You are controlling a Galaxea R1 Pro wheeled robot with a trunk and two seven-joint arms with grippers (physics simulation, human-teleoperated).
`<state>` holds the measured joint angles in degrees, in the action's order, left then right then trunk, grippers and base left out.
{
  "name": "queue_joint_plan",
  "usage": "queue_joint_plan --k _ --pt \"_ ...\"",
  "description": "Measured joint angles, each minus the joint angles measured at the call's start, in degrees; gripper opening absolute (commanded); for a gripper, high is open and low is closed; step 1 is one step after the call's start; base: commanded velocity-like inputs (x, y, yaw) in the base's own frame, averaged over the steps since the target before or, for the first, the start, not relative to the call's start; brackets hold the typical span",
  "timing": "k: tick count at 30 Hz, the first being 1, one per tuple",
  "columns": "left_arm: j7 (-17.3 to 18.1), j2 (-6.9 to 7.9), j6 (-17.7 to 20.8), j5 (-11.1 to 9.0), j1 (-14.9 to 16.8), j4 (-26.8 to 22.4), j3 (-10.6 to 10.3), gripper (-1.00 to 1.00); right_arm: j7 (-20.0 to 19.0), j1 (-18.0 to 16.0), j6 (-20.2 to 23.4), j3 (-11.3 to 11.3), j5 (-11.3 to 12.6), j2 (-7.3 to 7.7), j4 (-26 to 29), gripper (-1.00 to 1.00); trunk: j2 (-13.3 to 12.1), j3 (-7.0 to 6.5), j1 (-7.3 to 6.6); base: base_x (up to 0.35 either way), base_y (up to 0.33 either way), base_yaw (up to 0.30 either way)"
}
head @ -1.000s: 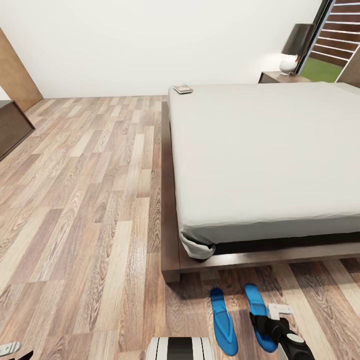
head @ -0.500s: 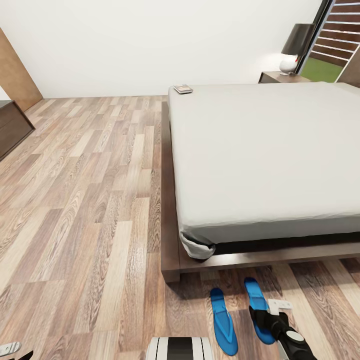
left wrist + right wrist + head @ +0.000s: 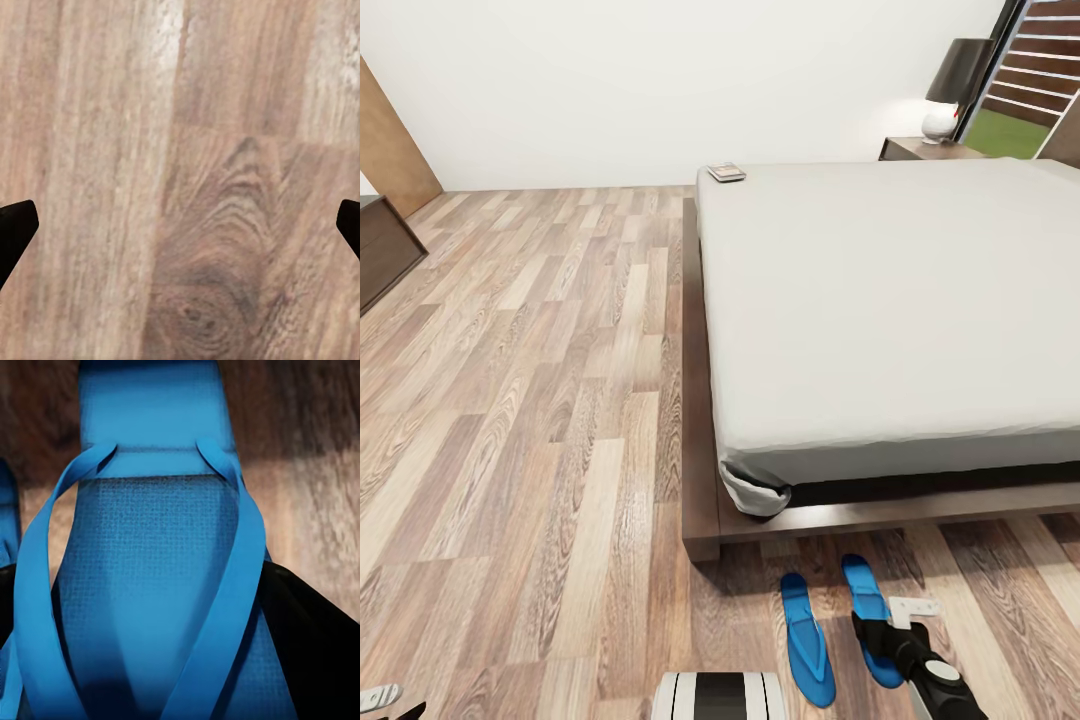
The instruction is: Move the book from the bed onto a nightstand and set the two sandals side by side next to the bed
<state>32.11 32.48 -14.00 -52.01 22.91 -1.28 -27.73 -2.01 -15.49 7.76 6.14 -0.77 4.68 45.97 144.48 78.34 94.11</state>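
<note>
Looking down from the robot's head, the scene is a bedroom with a white wall and a light wood-plank floor (image 3: 530,400). A large low bed (image 3: 880,300) with a dark brown frame and a smooth pale grey mattress takes up the right side. On the mattress's far left corner lies the book (image 3: 727,172), small and flat, right at the edge. Beyond the bed's far right corner stands a dark nightstand (image 3: 925,150) carrying a lamp (image 3: 952,90) with a white base and a dark shade; next to it a window shows green grass and brown slats. A dark cabinet (image 3: 385,250) sits at the far left edge of the room.

On the floor just below the foot of the bed lie two bright blue sandals. The left sandal (image 3: 805,640) rests flat, its heel pointing toward the bed frame. The right sandal (image 3: 867,610) lies just beside it, roughly parallel, sitting slightly nearer the bed.

The right gripper (image 3: 895,630) is down at the strapped part of the right sandal. In the right wrist view the sandal (image 3: 157,570) and its blue straps sit between the two dark fingers (image 3: 315,645), which press against its sides, clasping it.

The left gripper (image 3: 180,225) hangs over bare floor planks, its dark fingertips (image 3: 15,229) spread wide apart with nothing between them.
</note>
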Motion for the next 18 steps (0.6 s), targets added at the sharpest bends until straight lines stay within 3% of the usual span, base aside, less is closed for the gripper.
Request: queue_joint_plan --k 7,15,18 --pt "0.0 -0.05 0.0 0.0 0.0 0.0 0.0 1.0 0.0 -0.1 0.0 -0.4 0.0 0.0 -0.2 -1.0 0.0 0.0 0.0 0.0 0.0 0.0" --pt "0.0 -0.06 0.0 0.0 0.0 0.0 0.0 1.0 0.0 -0.9 -0.1 -0.5 -0.1 -0.03 -0.2 -1.0 0.1 1.33 0.15 0.0 0.0 0.0" --pt "-0.1 -0.06 0.0 0.0 0.0 0.0 0.0 1.0 0.0 -1.2 -0.1 -0.6 -1.3 -0.13 -0.2 -1.0 0.1 1.33 0.15 0.0 0.0 0.0"
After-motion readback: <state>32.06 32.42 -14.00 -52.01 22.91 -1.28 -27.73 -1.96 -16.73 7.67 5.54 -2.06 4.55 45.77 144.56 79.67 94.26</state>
